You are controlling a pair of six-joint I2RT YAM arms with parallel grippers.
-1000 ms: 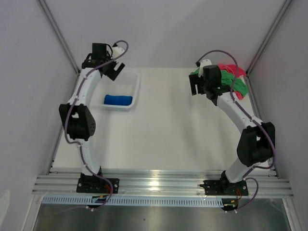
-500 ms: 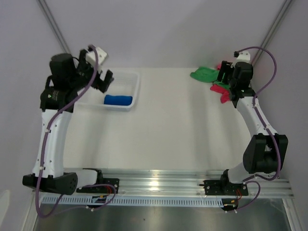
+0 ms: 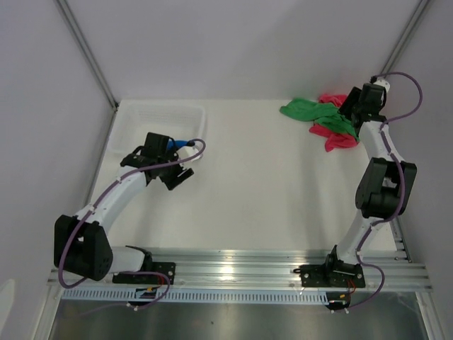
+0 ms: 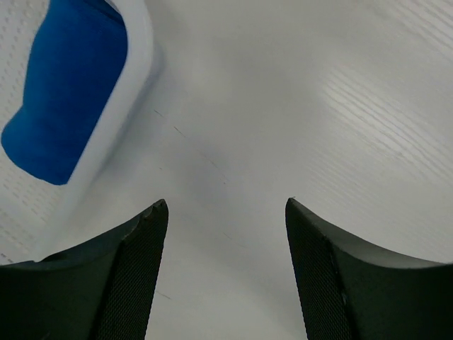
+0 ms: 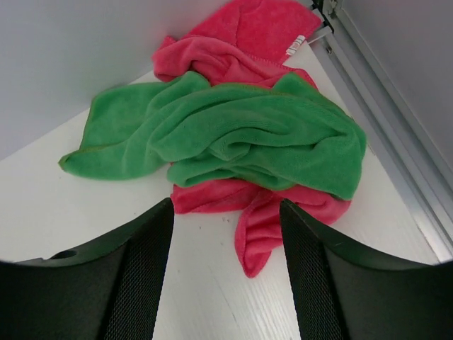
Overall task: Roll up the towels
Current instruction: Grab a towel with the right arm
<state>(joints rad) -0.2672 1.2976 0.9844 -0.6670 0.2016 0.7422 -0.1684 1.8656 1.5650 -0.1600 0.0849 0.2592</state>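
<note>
Walls (image 3: 226, 49) of pale panel close in the white table (image 3: 262, 191) at the back and both sides. An aluminium rail (image 5: 386, 95) runs along the right edge, just beside the towel heap. In that far right corner the green towel (image 5: 248, 134) lies crumpled across the pink towel (image 5: 258, 216), which shows both behind and in front of it. The pink one carries a small white tag (image 5: 296, 44) near the rail. The right gripper (image 5: 225, 203) hangs at the near edge of the heap, its jaws parted a fair way. Only table and a tongue of pink cloth show below the gap, and it grips nothing. In the top view its wrist covers the heap's right part.

At the far left stands the white plastic basket (image 3: 156, 120). The top view gives only a sliver of the blue towel (image 4: 67, 92), because the left arm's wrist lies over it. The left wrist view shows it plainly as a compact, round-ended bundle inside the basket against the rounded rim. The left gripper (image 4: 226, 203) is over bare table just beside the basket, jaws well apart and empty.

The towels are plush and soft-napped. The tabletop has a fine wood grain, and the basket floor is finely perforated. The black finger pads (image 4: 134, 276) have a cross-hatched face.
</note>
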